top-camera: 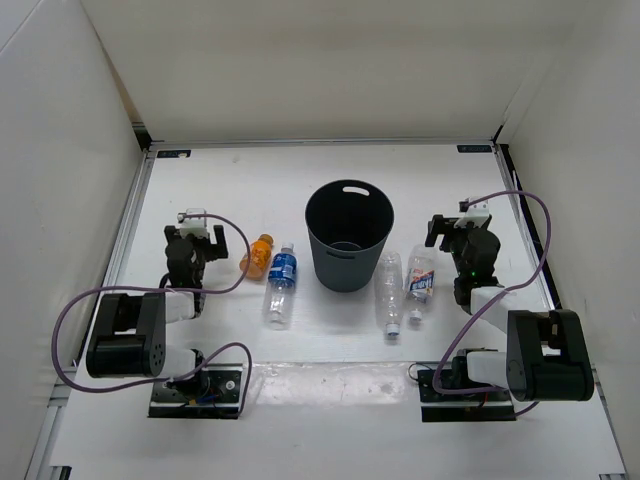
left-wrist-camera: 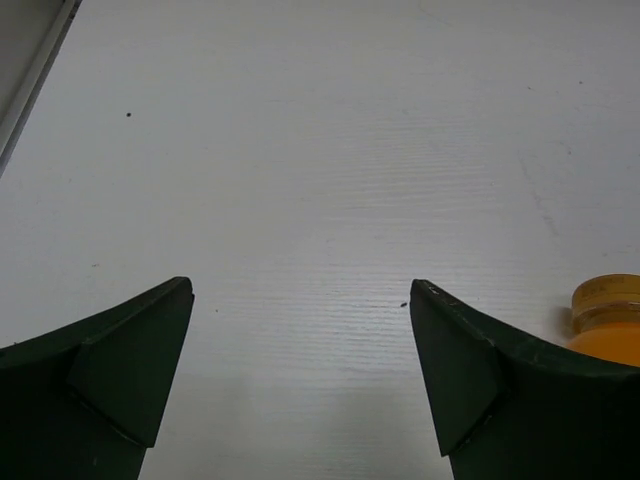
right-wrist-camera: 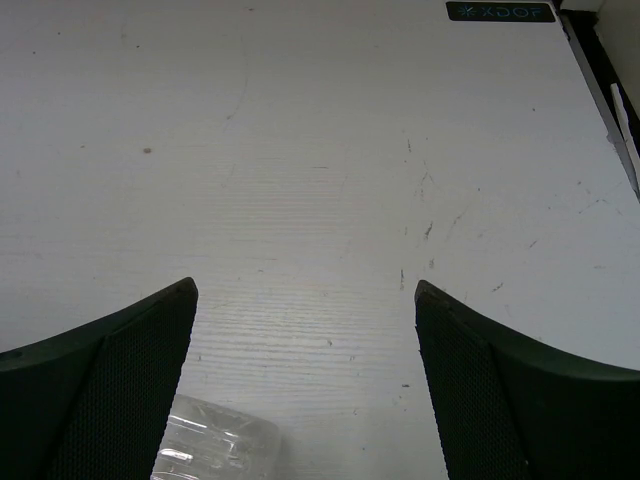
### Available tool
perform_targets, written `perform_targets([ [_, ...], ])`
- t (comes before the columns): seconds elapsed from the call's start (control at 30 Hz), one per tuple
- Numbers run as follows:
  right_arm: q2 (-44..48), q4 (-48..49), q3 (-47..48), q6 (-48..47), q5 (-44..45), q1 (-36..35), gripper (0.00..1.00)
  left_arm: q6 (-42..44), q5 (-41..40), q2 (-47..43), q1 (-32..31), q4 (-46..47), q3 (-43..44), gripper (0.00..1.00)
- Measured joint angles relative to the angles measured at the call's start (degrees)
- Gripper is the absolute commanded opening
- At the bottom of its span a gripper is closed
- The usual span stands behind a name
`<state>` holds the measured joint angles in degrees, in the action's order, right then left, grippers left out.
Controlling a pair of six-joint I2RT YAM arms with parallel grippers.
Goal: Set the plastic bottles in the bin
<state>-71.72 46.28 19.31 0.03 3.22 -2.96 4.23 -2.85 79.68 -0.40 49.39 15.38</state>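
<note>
Four plastic bottles (top-camera: 282, 285) on table (top-camera: 230, 190), flanking bin (top-camera: 349, 268)

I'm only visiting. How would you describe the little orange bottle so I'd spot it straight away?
Find the dark round bin standing mid-table. Two bottles lie to its left; the orange bottle is the one farther from the bin, beside the left gripper. It is the shortest and the only coloured one, while its neighbour, the blue-labelled bottle, is clear.

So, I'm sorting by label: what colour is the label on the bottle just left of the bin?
Blue; the bottle shows best in the top view.
</note>
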Motion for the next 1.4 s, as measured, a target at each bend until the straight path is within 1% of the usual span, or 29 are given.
perform_targets([
  [0.1,0.0,0.0,0.0,0.0,0.0,0.0,0.9,-0.5,2.3,0.0,2.4,0.7,0.0,1.0],
  [0.2,0.0,0.0,0.0,0.0,-0.1,0.0,0.9,-0.9,3.2,-0.8,2.9,0.4,0.0,1.0],
  [0.27,0.0,0.0,0.0,0.0,-0.3,0.1,0.9,-0.9,3.7,-2.3,2.9,0.2,0.0,1.0],
  [0.37,0.0,0.0,0.0,0.0,-0.5,0.4,0.9,-0.8,4.5,-7.6,3.0,-3.0,0.0,1.0],
  [0.43,0.0,0.0,0.0,0.0,-0.8,0.6,0.9,-2.3,4.2,-13.8,3.0,-7.1,0.0,1.0],
  [0.5,0.0,0.0,0.0,0.0,-0.9,0.7,0.9,-5.9,2.6,-19.5,3.8,-11.0,0.7,1.0],
  [0.53,0.0,0.0,0.0,0.0,-0.8,0.7,0.9,-7.8,2.0,-22.2,4.6,-14.6,2.3,1.0],
  [0.6,0.0,0.0,0.0,0.0,-0.8,0.6,0.9,-8.5,2.4,-25.9,6.9,-27.6,9.9,1.0],
  [0.63,0.0,0.0,0.0,0.0,-0.8,0.6,0.9,-8.1,2.8,-26.6,7.9,-34.6,15.1,1.0],
  [0.67,0.0,0.0,0.0,0.0,-0.8,0.6,0.9,-7.9,2.8,-26.3,8.6,-42.6,22.0,1.0],
  [0.77,0.0,0.0,0.0,0.0,-0.8,0.6,0.9,-8.0,3.3,-21.7,9.5,-59.3,40.8,1.0],
  [0.8,0.0,0.0,0.0,0.0,-0.8,0.6,0.9,-8.3,4.2,-20.3,9.7,-61.6,44.8,1.0],
  [0.83,0.0,0.0,0.0,0.0,-0.8,0.6,0.9,-9.4,5.7,-19.6,10.3,-63.4,46.9,1.0],
  [0.93,0.0,0.0,0.0,0.0,-1.1,0.9,0.9,-13.1,11.3,-18.4,11.2,-70.5,48.7,1.0],
  [1.0,0.0,0.0,0.0,0.0,-1.6,1.1,0.9,-14.8,12.8,-16.0,10.8,-75.4,49.6,1.0],
  [1.13,0.0,0.0,0.0,0.0,-2.1,1.6,0.9,-18.6,14.6,-9.0,8.2,-82.3,50.5,1.0],
  [1.3,0.0,0.0,0.0,0.0,-2.3,1.8,0.9,-21.9,19.5,-5.1,5.3,-85.6,50.1,1.0],
  [1.4,0.0,0.0,0.0,0.0,-2.3,1.7,0.9,-22.3,21.4,-1.6,-0.2,-87.2,51.5,1.0],
])
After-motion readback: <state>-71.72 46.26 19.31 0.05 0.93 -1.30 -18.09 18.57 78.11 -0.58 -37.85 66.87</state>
